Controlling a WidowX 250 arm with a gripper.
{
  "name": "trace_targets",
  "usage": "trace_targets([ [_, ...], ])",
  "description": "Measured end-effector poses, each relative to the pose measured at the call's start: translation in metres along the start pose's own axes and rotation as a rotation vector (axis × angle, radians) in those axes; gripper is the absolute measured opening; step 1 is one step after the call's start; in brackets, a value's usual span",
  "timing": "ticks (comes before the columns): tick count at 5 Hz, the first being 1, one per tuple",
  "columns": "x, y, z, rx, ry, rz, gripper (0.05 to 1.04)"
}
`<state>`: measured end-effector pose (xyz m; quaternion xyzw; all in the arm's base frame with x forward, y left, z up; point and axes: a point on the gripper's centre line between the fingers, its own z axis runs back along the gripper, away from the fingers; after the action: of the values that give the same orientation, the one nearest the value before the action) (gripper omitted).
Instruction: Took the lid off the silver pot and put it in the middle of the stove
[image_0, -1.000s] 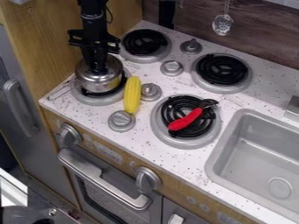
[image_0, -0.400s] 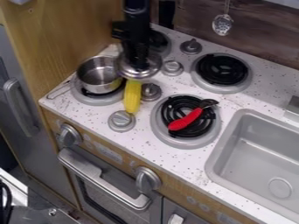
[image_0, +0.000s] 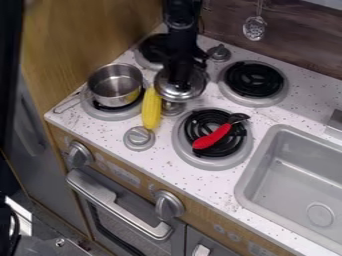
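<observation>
From here I see the black gripper (image_0: 179, 79) with its fingers clamped on the silver lid (image_0: 181, 94) at mid-stove (image_0: 206, 101), just beside the yellow corn cob (image_0: 151, 110)

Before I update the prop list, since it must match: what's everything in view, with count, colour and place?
Counter: one, speckled white, around burners and sink
Burners: four, black coils, grey rims, left of sink
Pot: one, silver, on front-left burner
Lid: one, silver, held above counter
Corn-like toy: one, yellow, beside pot
Utensil: one, red-handled, on front-right burner
Front knobs: two, silver, above oven
Slotted spoon: one, silver, hanging behind
Sink: one, grey, right
Gripper: one, black, at lid
</observation>
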<state>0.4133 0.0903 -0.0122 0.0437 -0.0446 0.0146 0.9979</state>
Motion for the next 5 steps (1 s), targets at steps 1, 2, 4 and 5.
trace_targets([
  [1,0.006,-0.010,-0.020,-0.016,0.035,-0.018,0.269],
  [2,0.007,-0.019,-0.029,-0.032,0.054,-0.034,0.269],
  [4,0.013,-0.021,-0.031,-0.039,0.056,-0.038,0.300],
  [5,0.009,-0.026,-0.034,-0.038,0.063,-0.054,0.614],
])
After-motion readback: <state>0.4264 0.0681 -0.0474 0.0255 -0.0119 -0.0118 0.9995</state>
